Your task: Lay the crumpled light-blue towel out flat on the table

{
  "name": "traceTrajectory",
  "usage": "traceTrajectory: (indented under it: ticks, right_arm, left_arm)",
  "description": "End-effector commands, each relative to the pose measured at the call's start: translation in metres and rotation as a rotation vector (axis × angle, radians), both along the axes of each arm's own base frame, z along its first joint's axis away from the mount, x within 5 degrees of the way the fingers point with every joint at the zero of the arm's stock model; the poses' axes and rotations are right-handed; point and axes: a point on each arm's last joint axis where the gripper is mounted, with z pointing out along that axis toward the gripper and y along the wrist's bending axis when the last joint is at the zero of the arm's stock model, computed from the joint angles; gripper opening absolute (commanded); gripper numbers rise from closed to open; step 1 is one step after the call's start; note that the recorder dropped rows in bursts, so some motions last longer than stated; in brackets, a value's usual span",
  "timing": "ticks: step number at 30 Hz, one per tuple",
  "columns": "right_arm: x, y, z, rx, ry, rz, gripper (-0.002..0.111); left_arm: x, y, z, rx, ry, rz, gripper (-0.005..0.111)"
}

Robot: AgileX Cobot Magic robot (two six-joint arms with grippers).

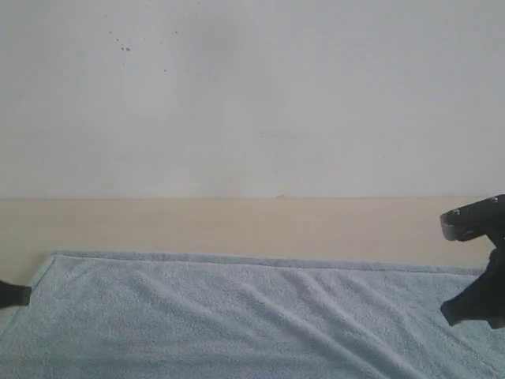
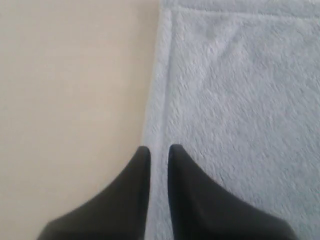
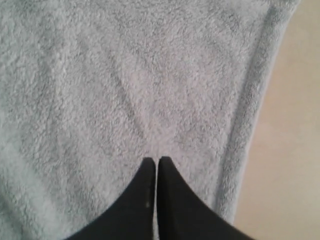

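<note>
Wall (image 1: 252,95) biggest of all, plain white, rising well beyond the far hem of the towel (image 1: 237,316). Table (image 1: 237,225) next, light beige, showing as a bare band just past that far hem and again alongside both side edges of the towel. Towel itself now: pale blue terry, lying on the table, spread nearly flat, filling the near part of the scene almost side to side. Long shallow creases slanting across it, stitched hem straight along the far edge. Left gripper (image 2: 159,150) at the towel's left edge: black jaws nearly closed, only a narrow slot between, the side hem lined up below that slot, not pinched. Right gripper (image 3: 156,161) just inside the towel's right edge: jaws all but pressed together, a hairline gap, held above the pile, faint creases showing beneath the tips.
</note>
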Motion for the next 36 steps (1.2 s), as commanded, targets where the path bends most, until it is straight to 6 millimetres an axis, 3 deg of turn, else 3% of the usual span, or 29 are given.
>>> traceTrajectory:
  ticks: [1, 6, 9, 16, 25, 36]
  right_arm:
    - [0.023, 0.001, -0.001, -0.013, 0.02, -0.003, 0.001]
    - [0.051, 0.004, -0.003, -0.037, 0.017, 0.017, 0.001]
    - [0.07, 0.005, -0.016, -0.058, 0.061, 0.014, 0.001]
    - [0.109, -0.005, -0.042, -0.055, 0.09, -0.051, 0.001]
    - [0.129, -0.008, -0.053, -0.06, -0.013, -0.028, 0.001]
    - [0.151, -0.014, -0.082, -0.101, 0.04, -0.044, 0.001]
  left_arm:
    - [0.034, 0.0, 0.006, 0.058, -0.02, -0.024, 0.013]
    - [0.073, -0.009, -0.008, 0.026, -0.012, -0.076, 0.013]
    - [0.086, -0.011, -0.015, 0.013, -0.006, -0.09, 0.013]
    - [0.089, -0.013, -0.017, 0.001, -0.006, -0.104, 0.013]
    - [0.09, -0.021, -0.017, -0.06, -0.019, -0.163, 0.013]
    - [0.09, -0.023, -0.017, -0.078, -0.023, -0.181, 0.013]
